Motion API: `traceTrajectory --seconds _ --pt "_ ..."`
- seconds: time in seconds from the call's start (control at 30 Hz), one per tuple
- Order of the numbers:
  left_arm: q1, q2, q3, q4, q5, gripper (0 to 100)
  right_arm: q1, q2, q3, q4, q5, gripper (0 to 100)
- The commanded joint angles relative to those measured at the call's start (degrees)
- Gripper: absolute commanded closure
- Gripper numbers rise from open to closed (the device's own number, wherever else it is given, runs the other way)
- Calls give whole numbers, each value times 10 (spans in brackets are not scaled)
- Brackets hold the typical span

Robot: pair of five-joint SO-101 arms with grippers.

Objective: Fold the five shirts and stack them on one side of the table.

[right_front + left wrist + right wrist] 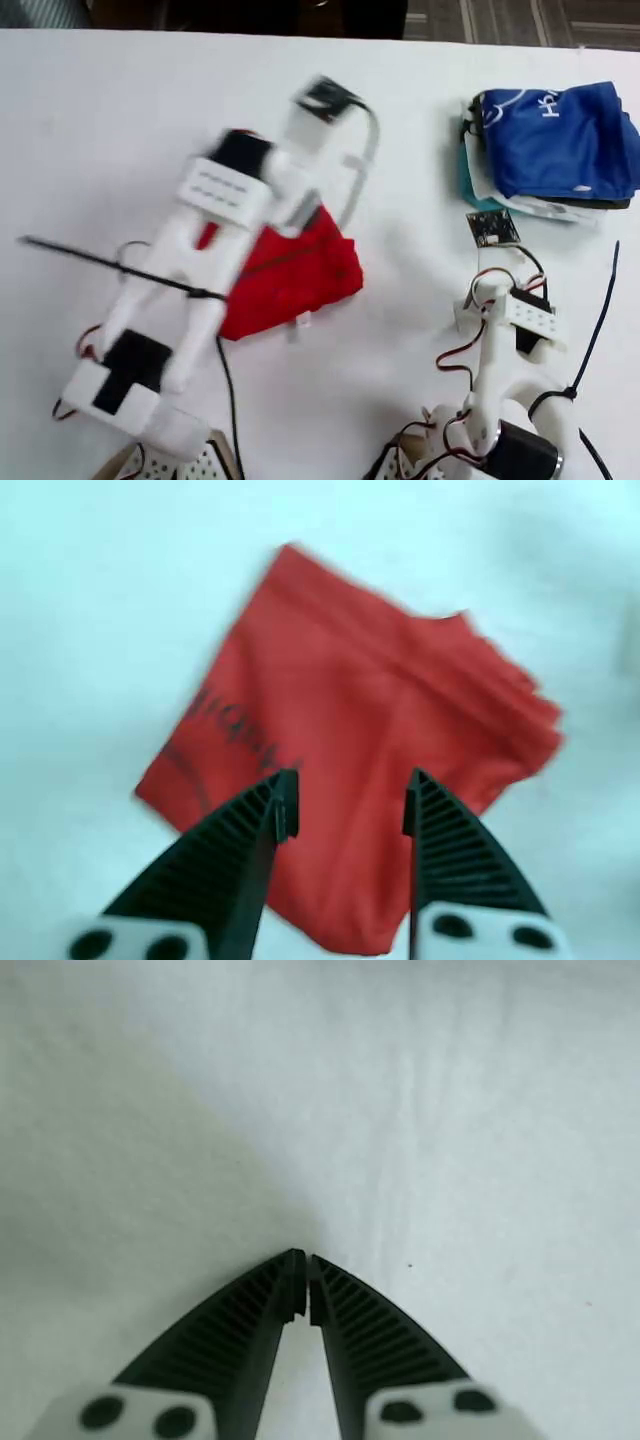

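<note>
red shirt [290, 275]: folded into a rough square and lying flat near the middle of the tabletop, partly covered by the left arm in the high view. In the left wrist view [350, 720] it shows dark print along one side and layered folds at the opposite edge.
stack [545, 160]: folded shirts piled at the far right of the tabletop, well apart from the red shirt.
blue shirt [560, 135]: on top of the stack, with edges of white, teal and dark cloth showing beneath it.
left arm [190, 260]: stretched across the left half of the tabletop, its wrist above the red shirt.
left jaws: released, spread apart over the red shirt with nothing between them; whether the tips touch the cloth cannot be told.
right arm [505, 340]: drawn in near the front edge, below the stack.
right jaws: clenched together, empty, over bare surface.
tabletop [100, 130]: white.
</note>
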Motion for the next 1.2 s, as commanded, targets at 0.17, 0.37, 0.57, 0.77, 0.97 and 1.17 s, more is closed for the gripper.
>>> traceTrajectory --seconds 0.17,0.37,0.57,0.77,0.97,1.17 --pt "-71 -35 218 -78 -4 825 -20 -23 -6 -13 4 974" --pt "-70 -86 392 -161 -7 834 -65 -20 -78 138 1 974" --pt "-69 -223 485 -220 -7 834 -99 -24 -215 275 3 974" --pt "-120 -376 489 -183 -25 834 -185 -18 -399 412 -1 974" --pt "-280 -477 552 -189 -91 834 -327 29 -550 473 -83 973" --pt "-380 -484 661 -258 -93 834 -434 206 -691 525 -172 809"
